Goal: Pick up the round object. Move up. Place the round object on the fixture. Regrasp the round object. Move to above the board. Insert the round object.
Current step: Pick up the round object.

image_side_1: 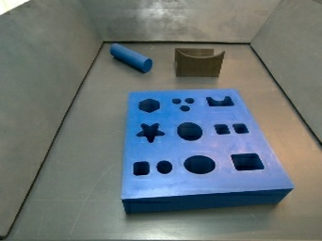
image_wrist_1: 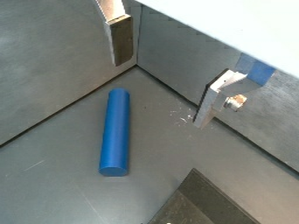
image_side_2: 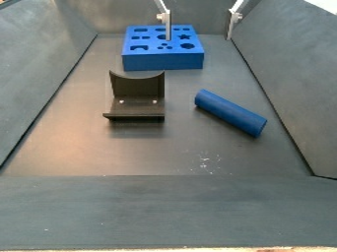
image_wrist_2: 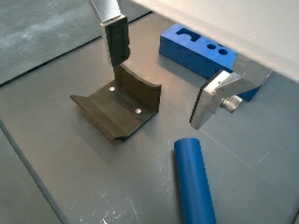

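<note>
The round object, a plain blue peg [image_side_2: 231,111], lies flat on the grey floor near a side wall. It also shows in a side view [image_side_1: 127,57] and in both wrist views [image_wrist_1: 114,131] [image_wrist_2: 194,184]. The olive-brown fixture [image_side_2: 134,96] [image_side_1: 198,62] [image_wrist_2: 117,109] stands beside it, notch up and empty. The blue board [image_side_1: 199,151] [image_side_2: 164,46] [image_wrist_2: 197,52] lies flat with its holes empty. My gripper [image_wrist_1: 167,74] [image_wrist_2: 163,74] [image_side_2: 199,15] hangs open and empty well above the floor, between peg and fixture. Nothing is between its fingers [image_wrist_2: 114,44].
Grey sloping walls [image_side_1: 51,104] enclose the floor on all sides. A floor seam [image_wrist_1: 70,101] runs past the peg. Small white scuffs [image_side_2: 204,162] mark the floor near the front.
</note>
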